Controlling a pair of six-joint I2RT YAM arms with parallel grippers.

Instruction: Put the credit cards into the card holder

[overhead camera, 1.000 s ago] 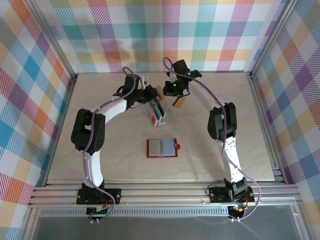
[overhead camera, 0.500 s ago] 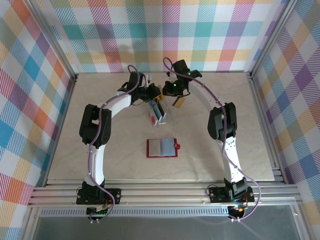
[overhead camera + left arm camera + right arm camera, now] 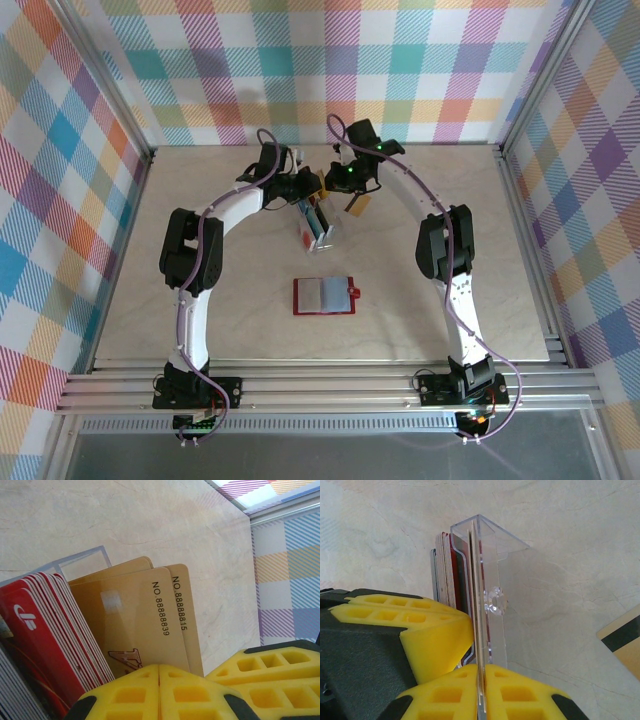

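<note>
Two arms reach over the clear rack (image 3: 320,230) in the top view, with the left claw (image 3: 306,196) at its 11 o'clock and the right claw (image 3: 330,190) at 12. The card holder (image 3: 325,296) lies open on the tabletop (image 3: 230,300) at the rack's 6 o'clock, apart from it. A striped card (image 3: 360,205) lies loose at 2 o'clock.

Left wrist: the left claw (image 3: 159,692) is clenched, pads together, in front of gold credit cards (image 3: 135,620) standing beside red cards (image 3: 40,630).

Right wrist: the right claw (image 3: 481,690) has two gold cards between its fingers, edge-on against the rack's wall (image 3: 505,560).
</note>
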